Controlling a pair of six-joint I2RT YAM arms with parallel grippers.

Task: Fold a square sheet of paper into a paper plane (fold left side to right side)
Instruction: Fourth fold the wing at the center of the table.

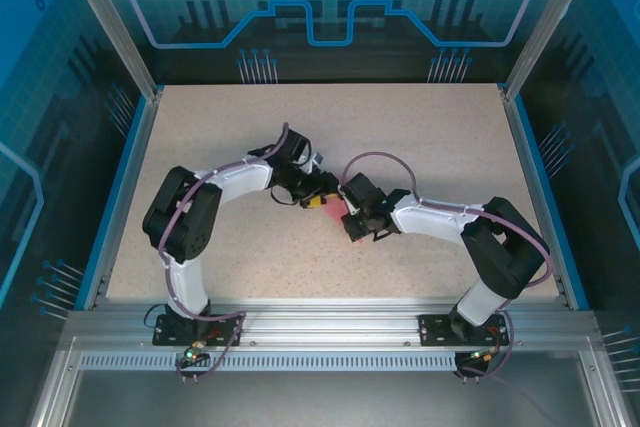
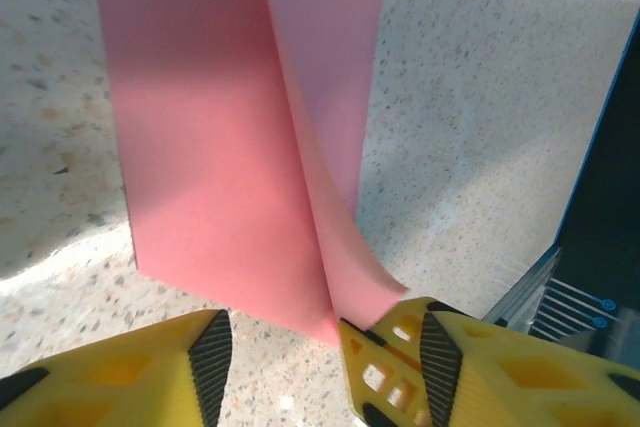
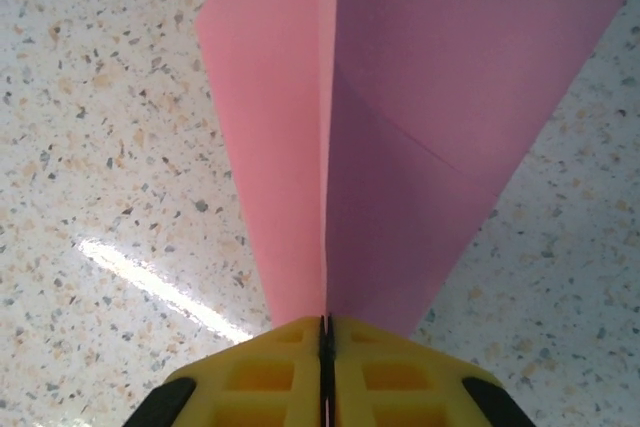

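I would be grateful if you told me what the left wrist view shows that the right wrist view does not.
Left wrist view: the left jaws stand open, the pink paper's near corner reaches between their yellow fingers with one flap curling up, and the table's edge runs along the right. Right wrist view: the right jaws are shut on the paper at its centre crease, and the two folded halves spread away from them. Both: the same pink paper over the speckled tabletop.

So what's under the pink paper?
Speckled table shows around the pink paper, whose near end the right gripper pinches. Anything directly beneath the folded flaps is hidden.
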